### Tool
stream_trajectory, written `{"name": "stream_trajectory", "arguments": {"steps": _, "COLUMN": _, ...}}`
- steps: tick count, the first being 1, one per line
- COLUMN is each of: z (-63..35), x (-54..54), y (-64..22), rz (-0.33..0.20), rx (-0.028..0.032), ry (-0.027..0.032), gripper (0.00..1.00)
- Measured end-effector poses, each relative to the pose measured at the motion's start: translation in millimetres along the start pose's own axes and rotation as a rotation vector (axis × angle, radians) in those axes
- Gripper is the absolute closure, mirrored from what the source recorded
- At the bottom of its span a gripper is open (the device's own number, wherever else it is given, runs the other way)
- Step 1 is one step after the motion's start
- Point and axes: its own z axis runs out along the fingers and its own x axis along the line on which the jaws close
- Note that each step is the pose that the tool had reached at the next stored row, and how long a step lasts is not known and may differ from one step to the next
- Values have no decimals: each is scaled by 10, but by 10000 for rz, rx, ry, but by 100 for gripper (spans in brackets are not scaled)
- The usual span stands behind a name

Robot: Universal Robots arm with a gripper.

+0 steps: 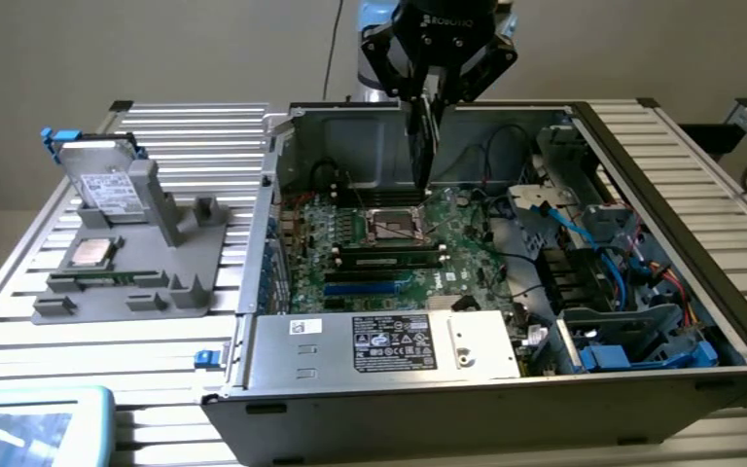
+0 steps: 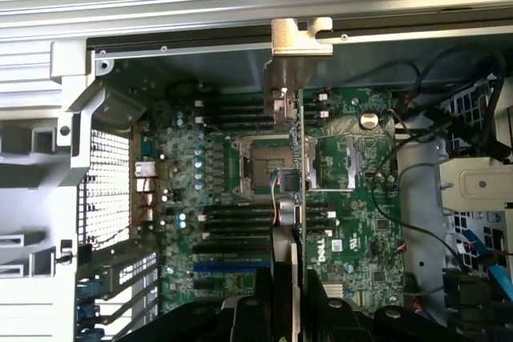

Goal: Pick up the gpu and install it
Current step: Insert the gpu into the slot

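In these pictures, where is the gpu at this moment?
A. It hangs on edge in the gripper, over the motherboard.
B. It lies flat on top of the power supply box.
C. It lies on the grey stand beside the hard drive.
A: the gripper is clamped on the gpu, which hangs on edge over the motherboard inside the open computer case.
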Motion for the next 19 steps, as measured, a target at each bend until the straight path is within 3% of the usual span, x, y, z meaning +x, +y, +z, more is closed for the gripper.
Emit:
{"name": "stream_trajectory", "arguments": {"steps": 8, "z": 17, "x": -1, "y": 2, "rz": -26, "rx": -1, "ry": -5, "gripper": 73}}
{"name": "stream_trajectory", "arguments": {"steps": 12, "z": 60, "x": -3, "y": 6, "rz": -319, "rx": 9, "ry": -64, "gripper": 73}}
{"name": "stream_trajectory", "arguments": {"steps": 19, "z": 99, "x": -4, "y": 2, "rz": -1571, "rx": 65, "ry": 26, "gripper": 73}}
